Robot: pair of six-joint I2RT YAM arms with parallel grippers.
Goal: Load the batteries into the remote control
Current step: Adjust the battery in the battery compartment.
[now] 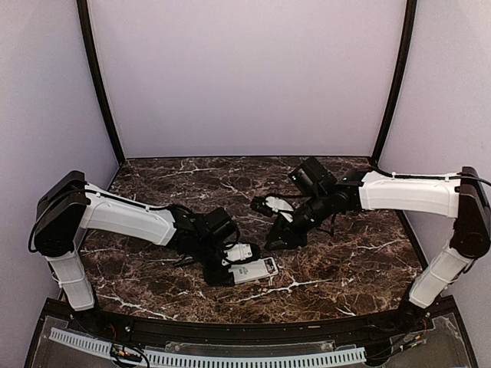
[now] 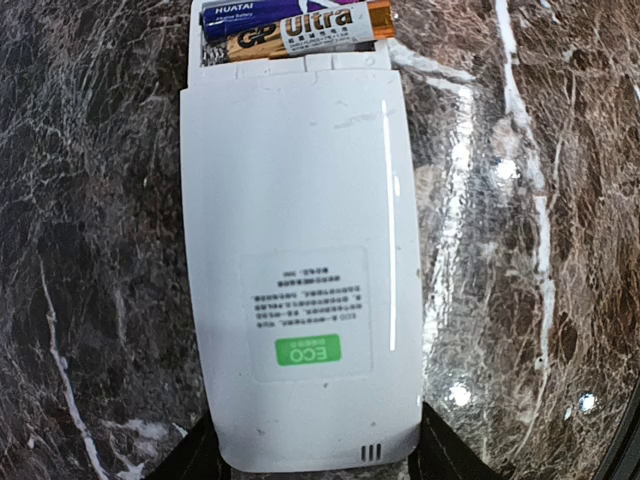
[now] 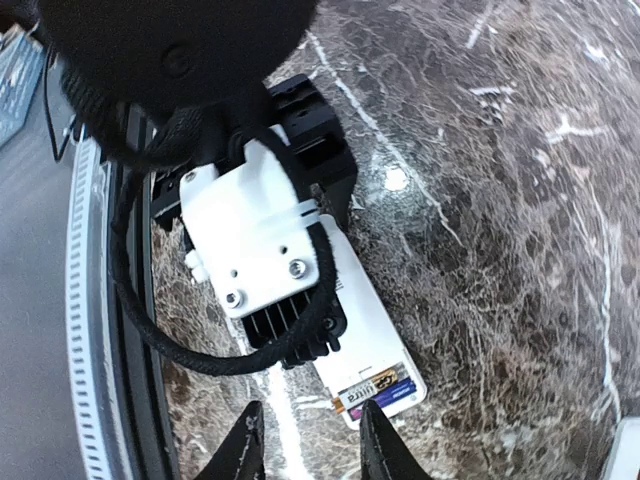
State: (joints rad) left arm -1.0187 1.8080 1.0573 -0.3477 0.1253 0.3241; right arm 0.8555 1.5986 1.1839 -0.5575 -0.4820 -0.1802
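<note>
Remote control: the remote control (image 2: 300, 260) is laid back-up on the marble table (image 2: 560, 250), with its battery bay uncovered at one end.
Batteries: two batteries (image 2: 295, 25), one blue and one gold-and-black, are seen side by side inside the remote's open bay.
Left gripper: the left gripper (image 2: 318, 435) is closed on the remote at the end opposite the bay, with a finger set against each long edge.
Right gripper: the right gripper (image 3: 308, 425) is held just beside the remote's bay end, jaws parted, with nothing held between them.
Step in hand: loading is judged all but done, since both cells are in the bay and the right jaws are empty.
Next move: a check that both cells lie flat against their contacts is called for; full seating cannot be told. The bay would then need its cover.
Left wrist view only: the green sticker (image 2: 308, 350) on the remote's back is shown.
Right wrist view only: a small white piece (image 3: 628, 450) is shown well apart from the remote; whether that is the cover cannot be told.
</note>
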